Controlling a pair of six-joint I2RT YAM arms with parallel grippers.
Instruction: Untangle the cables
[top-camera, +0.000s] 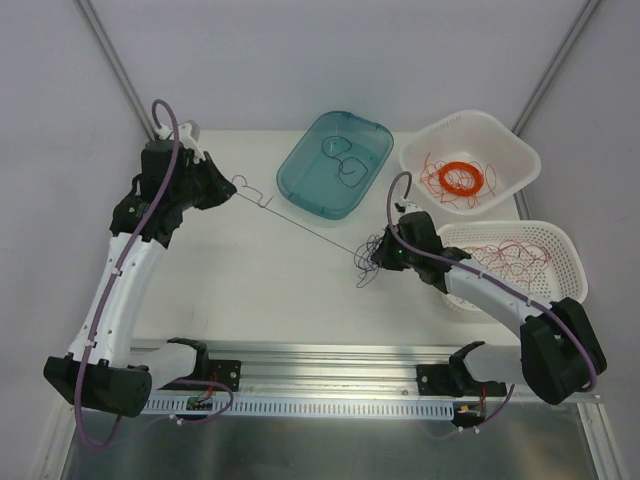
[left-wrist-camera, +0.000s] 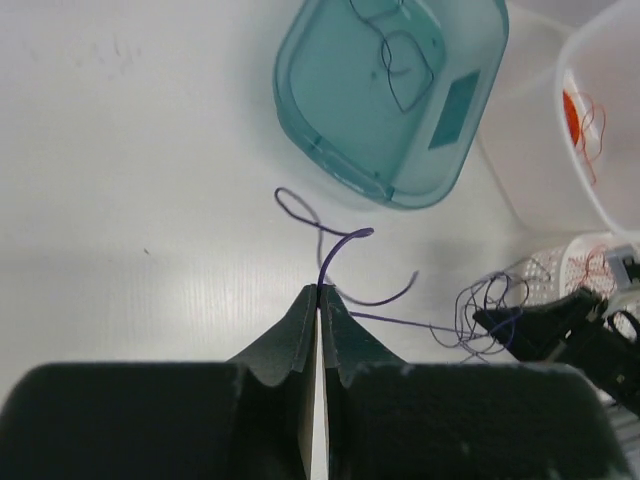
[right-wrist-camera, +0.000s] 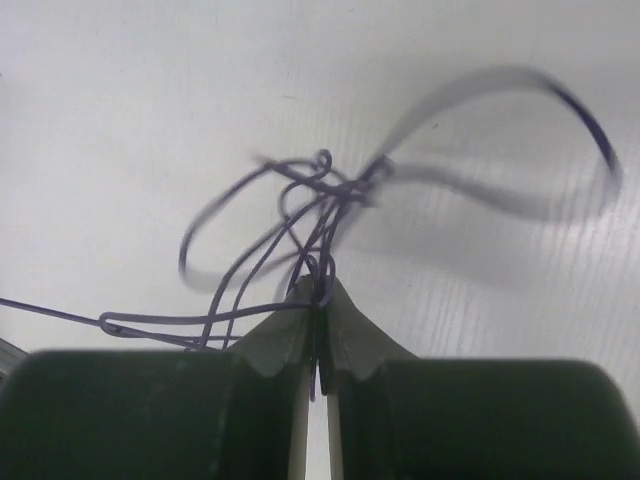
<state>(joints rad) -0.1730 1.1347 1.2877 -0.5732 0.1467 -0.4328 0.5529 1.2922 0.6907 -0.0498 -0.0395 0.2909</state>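
Your left end effector (left-wrist-camera: 318, 291) pinches a thin dark wire (top-camera: 300, 222) taut; your right end effector (right-wrist-camera: 320, 293) clamps its tangle (right-wrist-camera: 305, 215) as anchor.

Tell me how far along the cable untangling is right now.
Partway. Done: dark wires lie in the teal tray, red and orange wires in the white bowl and white basket. In hand: the left gripper pinches a dark strand running taut to the dark tangle, which the right gripper pinches. Left: that tangle's loops, not yet separated.
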